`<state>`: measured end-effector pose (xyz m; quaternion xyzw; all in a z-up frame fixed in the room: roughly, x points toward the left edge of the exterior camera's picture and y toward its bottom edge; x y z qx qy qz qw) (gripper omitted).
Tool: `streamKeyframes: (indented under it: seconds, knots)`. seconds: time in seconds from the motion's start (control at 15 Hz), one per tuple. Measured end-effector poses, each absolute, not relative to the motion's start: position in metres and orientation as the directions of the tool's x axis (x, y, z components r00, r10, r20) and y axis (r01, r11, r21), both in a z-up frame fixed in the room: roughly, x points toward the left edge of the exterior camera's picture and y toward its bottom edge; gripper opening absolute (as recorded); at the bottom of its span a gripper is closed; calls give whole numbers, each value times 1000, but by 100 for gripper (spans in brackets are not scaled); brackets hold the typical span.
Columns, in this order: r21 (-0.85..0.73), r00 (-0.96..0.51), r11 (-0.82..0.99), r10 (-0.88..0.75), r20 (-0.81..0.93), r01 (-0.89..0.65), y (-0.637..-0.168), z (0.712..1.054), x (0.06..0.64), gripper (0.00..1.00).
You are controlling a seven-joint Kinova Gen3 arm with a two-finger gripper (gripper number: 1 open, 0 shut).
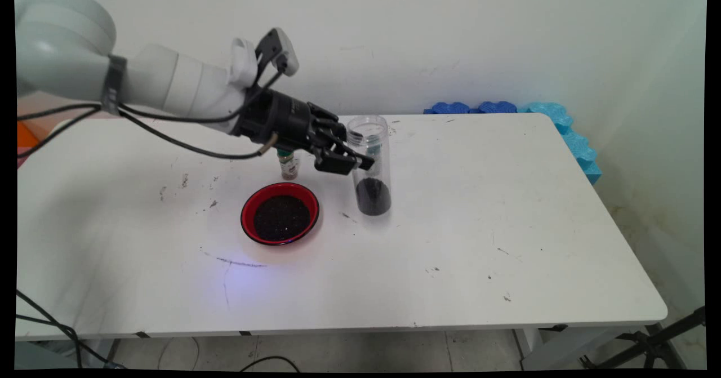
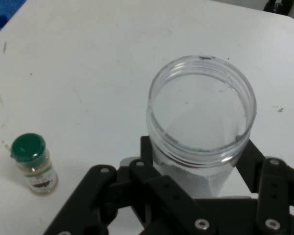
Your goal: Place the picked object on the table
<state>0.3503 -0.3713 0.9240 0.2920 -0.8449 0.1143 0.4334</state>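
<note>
Cables hang black from my white arm at the left and trail off past the surface (image 1: 450, 243), a white table scuffed with dark marks. Moving right, a shallow red bowl (image 1: 280, 213) filled with dark granules sits flat and within my reach. Just behind it stands a small spice jar with a green cap (image 2: 34, 164); the main view shows only its lower part, because my wrist covers the rest.

Next comes my end effector (image 1: 345, 163), tilted down and forward so it meets the tall clear plastic jar (image 2: 201, 110) side-on at mid-height. That jar is held upright and lidless, with a dark layer of granules at its bottom, near the middle of the surface toward the wall. My black fingers (image 2: 272, 183) flank its wall on both sides, closed around it in a pinch, though the contact points lie under the jar's rim in the hand view, so I judge the grip from how tightly they bracket it.

Far right, blue foam blocks (image 1: 563, 121) line the back corner, partly cut off by the table edge.
</note>
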Motion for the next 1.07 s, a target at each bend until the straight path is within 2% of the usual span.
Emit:
streamKeyframes:
  seconds: [0.67, 1.07]
  knots:
    - [82, -446, 790, -425, 787, -607, -369, 861, 339, 0]
    - [91, -442, 783, -438, 782, -615, -369, 840, 336, 0]
